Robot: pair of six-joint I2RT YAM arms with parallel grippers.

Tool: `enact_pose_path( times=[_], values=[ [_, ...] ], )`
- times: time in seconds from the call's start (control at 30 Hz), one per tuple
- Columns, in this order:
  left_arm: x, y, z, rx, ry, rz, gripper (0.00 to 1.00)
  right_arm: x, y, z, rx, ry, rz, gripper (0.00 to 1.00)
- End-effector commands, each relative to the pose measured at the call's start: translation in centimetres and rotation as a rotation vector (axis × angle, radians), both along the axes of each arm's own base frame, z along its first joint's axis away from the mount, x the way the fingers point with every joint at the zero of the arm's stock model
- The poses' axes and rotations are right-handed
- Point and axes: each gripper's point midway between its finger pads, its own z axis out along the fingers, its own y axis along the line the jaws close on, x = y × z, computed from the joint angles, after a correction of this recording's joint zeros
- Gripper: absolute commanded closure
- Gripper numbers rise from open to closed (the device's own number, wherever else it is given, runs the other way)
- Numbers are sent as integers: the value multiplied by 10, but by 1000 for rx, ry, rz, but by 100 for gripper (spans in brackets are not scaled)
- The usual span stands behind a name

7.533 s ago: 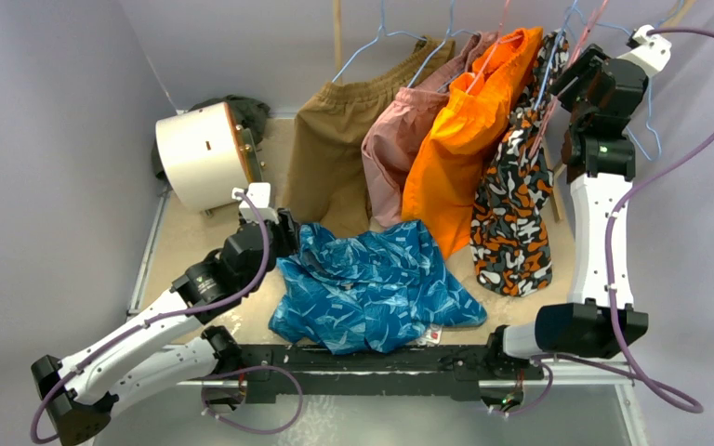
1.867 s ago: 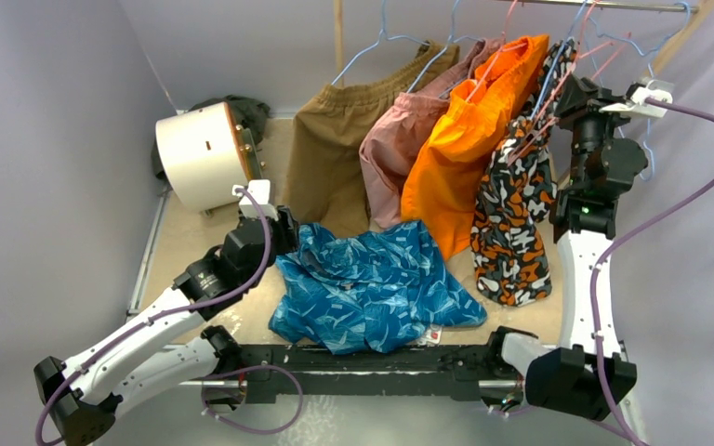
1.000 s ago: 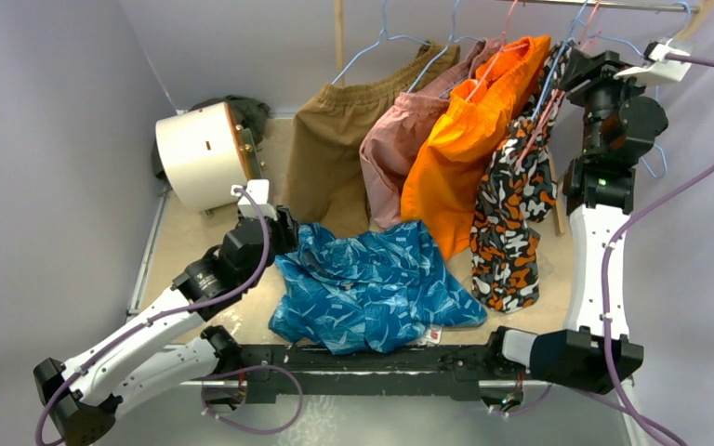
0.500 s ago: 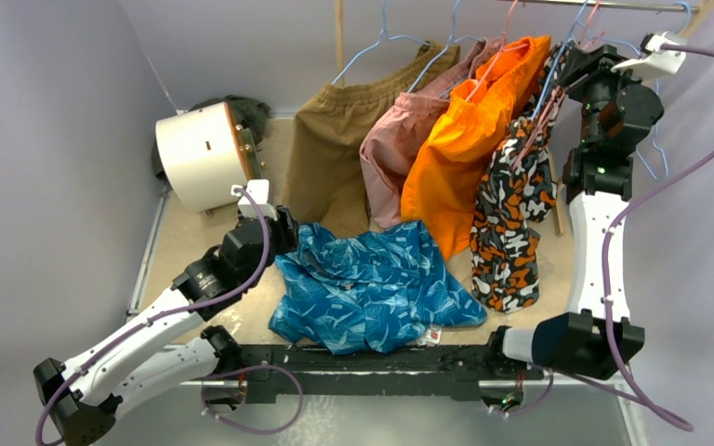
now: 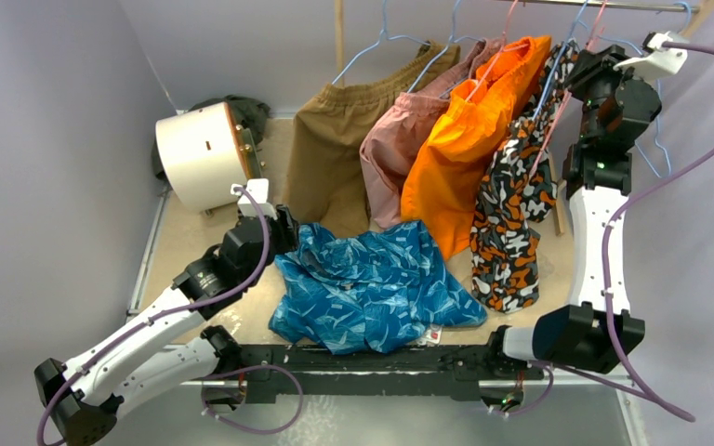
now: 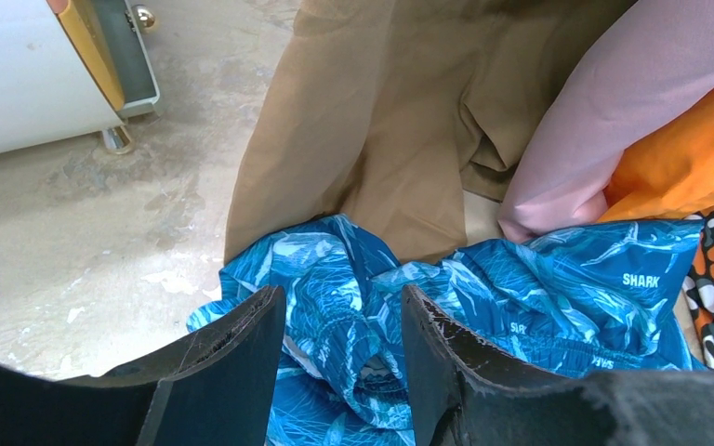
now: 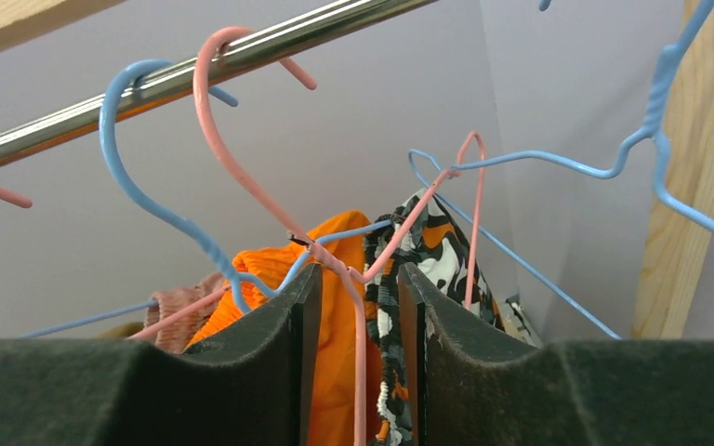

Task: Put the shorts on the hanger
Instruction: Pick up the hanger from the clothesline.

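Note:
The blue-and-teal shorts (image 5: 372,283) lie crumpled on the table near the front edge. My left gripper (image 5: 284,234) is at their left edge. In the left wrist view it is open (image 6: 339,307), with nothing between the jaws. My right gripper (image 5: 575,74) is raised to the rail. In the right wrist view it is open (image 7: 360,288), its jaws on either side of the pink hanger (image 7: 360,372) without pinching it. The hanger's hook is over the metal rail (image 7: 74,116). It also shows in the top view (image 5: 550,116).
Brown shorts (image 5: 335,149), pink shorts (image 5: 392,158), orange shorts (image 5: 465,139) and orange-black patterned shorts (image 5: 511,214) hang on the rail with light blue and pink hangers (image 7: 163,209). A white drum (image 5: 200,153) stands back left. A wooden post (image 7: 697,167) is right of the hangers.
My right gripper has risen and shifted slightly along the rail, with the pink hanger now between its jaws. The left arm and the shorts have not moved.

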Motion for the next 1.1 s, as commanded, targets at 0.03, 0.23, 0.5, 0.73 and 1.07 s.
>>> enact_pose_path(
  times=[0.03, 0.23, 0.5, 0.73, 1.07],
  values=[
    [6, -7, 28, -80, -56, -4, 52, -16, -2, 32, -25, -87, -23, 63],
    [6, -6, 27, -77, -55, 1, 52, -2, -3, 27, -18, -67, -10, 61],
    [7, -7, 27, -80, -53, 0, 52, -9, -3, 28, 10, -94, -18, 50],
    [6, -9, 27, -87, -52, -9, 52, -29, 9, 21, -1, -91, 17, 48],
    [6, -8, 27, -85, -53, -7, 52, -7, 13, 26, -13, -63, 66, 44]
  ],
)
